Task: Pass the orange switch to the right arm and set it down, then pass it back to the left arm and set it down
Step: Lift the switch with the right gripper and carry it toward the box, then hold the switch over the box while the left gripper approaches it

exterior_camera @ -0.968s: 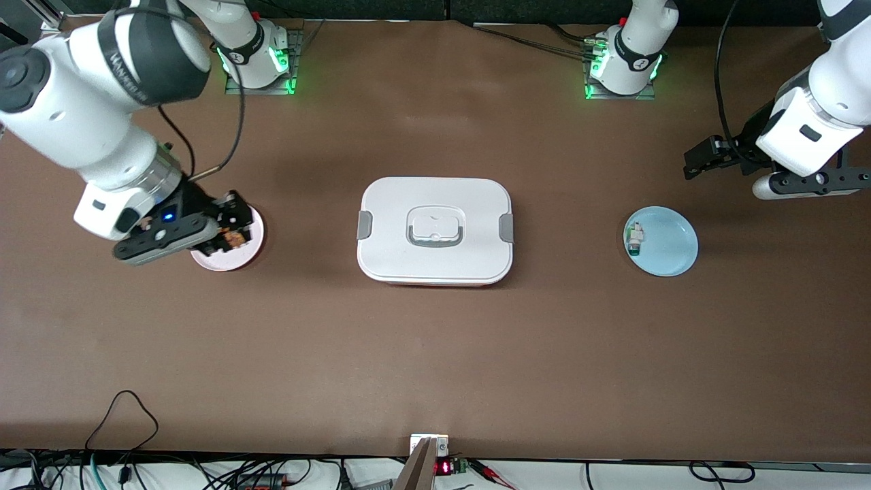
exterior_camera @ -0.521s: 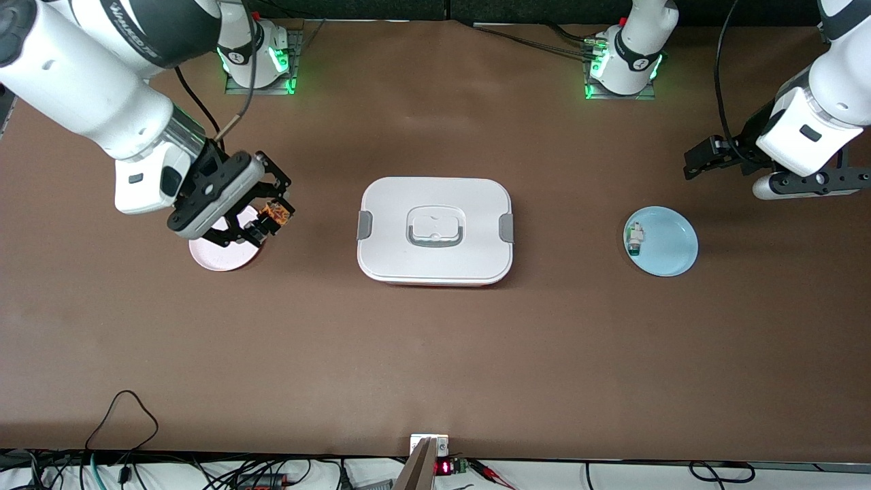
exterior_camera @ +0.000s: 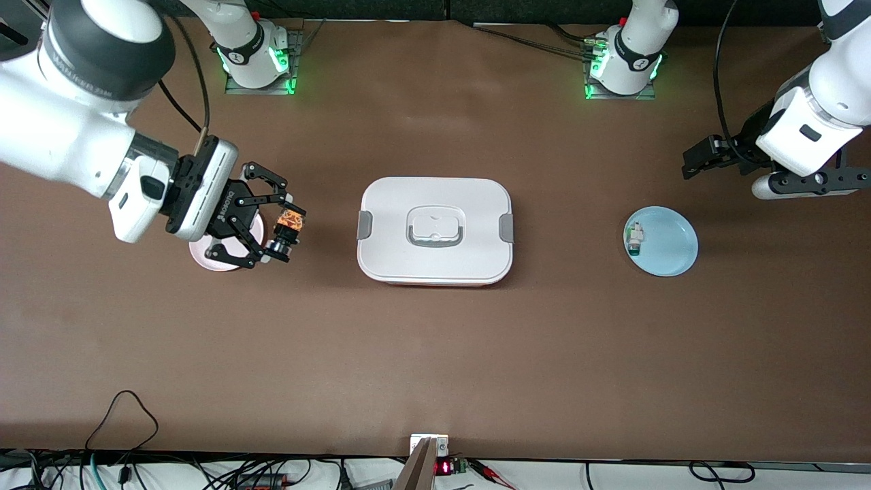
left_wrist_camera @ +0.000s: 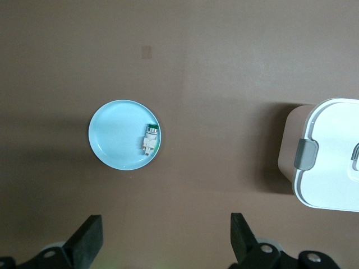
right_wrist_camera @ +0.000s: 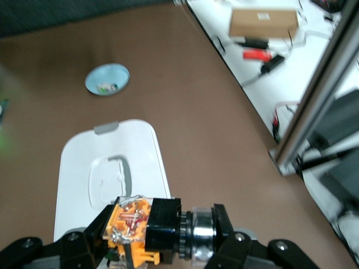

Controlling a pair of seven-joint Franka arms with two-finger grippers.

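Right tool (exterior_camera: 284, 231) pinching blocky black-and-orange switch (exterior_camera: 288, 227) in the air, over matte brown tabletop (exterior_camera: 435, 354) at 9 o'clock of glossy rounded white box (exterior_camera: 435, 230), beside round pink plate (exterior_camera: 204, 257). Left tool (left_wrist_camera: 165, 246) waiting, fingers spread, above round blue plate (exterior_camera: 670, 241).

the box (exterior_camera: 435, 230) sits at the middle of the counter (exterior_camera: 435, 354), with one plate (exterior_camera: 211, 256) at its 9 o'clock toward the right arm's end and another plate (exterior_camera: 670, 245) at its 3 o'clock toward the left arm's end, a small component (exterior_camera: 635, 239) lying in the latter. the right gripper (exterior_camera: 282, 230) hangs over the counter between the first plate and the box, clamping the orange switch (exterior_camera: 288, 229). the left gripper (exterior_camera: 701, 160) waits, jaws spread, at the second plate's 1 o'clock.
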